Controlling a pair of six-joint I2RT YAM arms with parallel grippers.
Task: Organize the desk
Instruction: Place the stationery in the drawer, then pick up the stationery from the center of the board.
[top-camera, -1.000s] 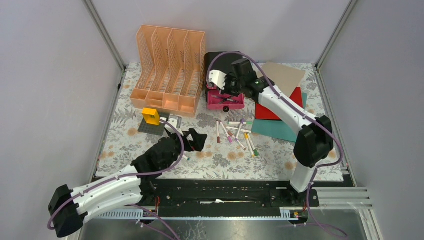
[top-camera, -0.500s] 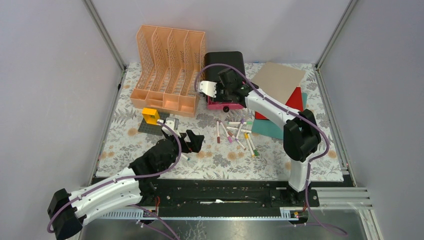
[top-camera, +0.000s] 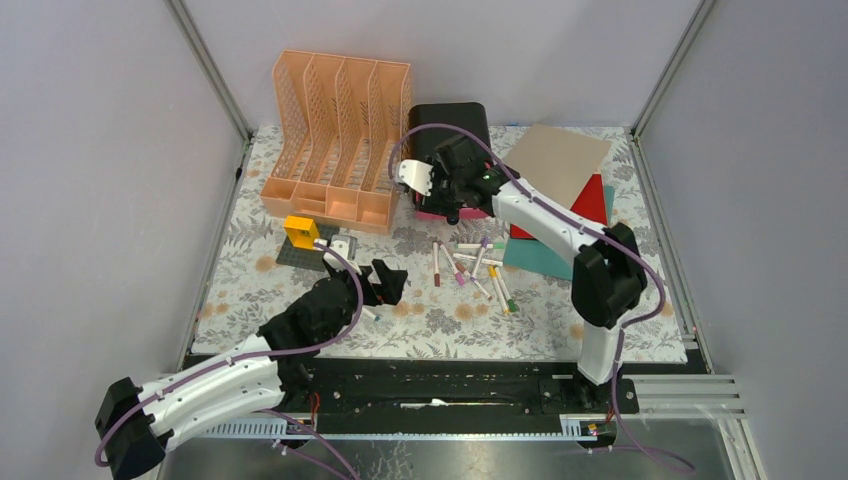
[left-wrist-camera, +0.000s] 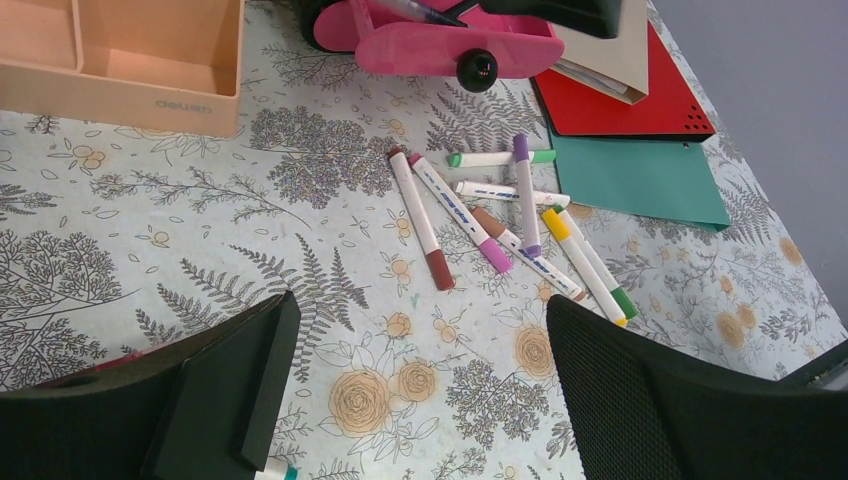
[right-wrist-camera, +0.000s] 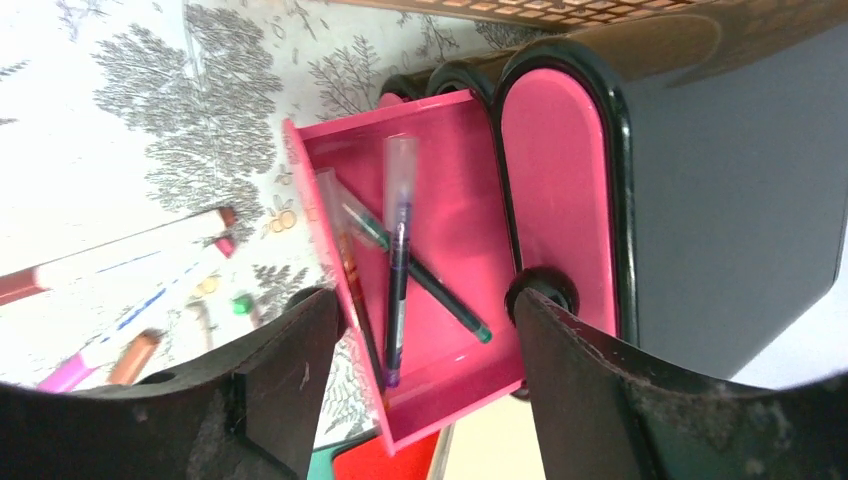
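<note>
The desk (top-camera: 245, 295) is covered with a pale cloth printed with ferns and flowers. Several markers (top-camera: 474, 264) lie scattered at its middle. My right gripper (top-camera: 447, 188) hovers open over the pulled-out pink drawer (right-wrist-camera: 440, 230) of the black drawer box (top-camera: 449, 121). A few pens (right-wrist-camera: 397, 255) lie in that drawer, and nothing is between the fingers (right-wrist-camera: 285, 375). My left gripper (top-camera: 386, 283) stands open well above bare cloth (left-wrist-camera: 150, 235), left of the markers (left-wrist-camera: 500, 225). A marker tip (left-wrist-camera: 272, 470) peeks out under its left finger (left-wrist-camera: 235, 385).
An orange file rack (top-camera: 335, 140) stands at the back left. A yellow block (top-camera: 301, 232) rests on a grey plate (top-camera: 296, 256) in front of it. Tan (top-camera: 562, 155), red (top-camera: 590, 200) and teal (top-camera: 545, 258) folders lie stacked at the right.
The right gripper swung slightly left over the pink drawer and its jaws spread from nearly shut to open. The left arm barely moved.
</note>
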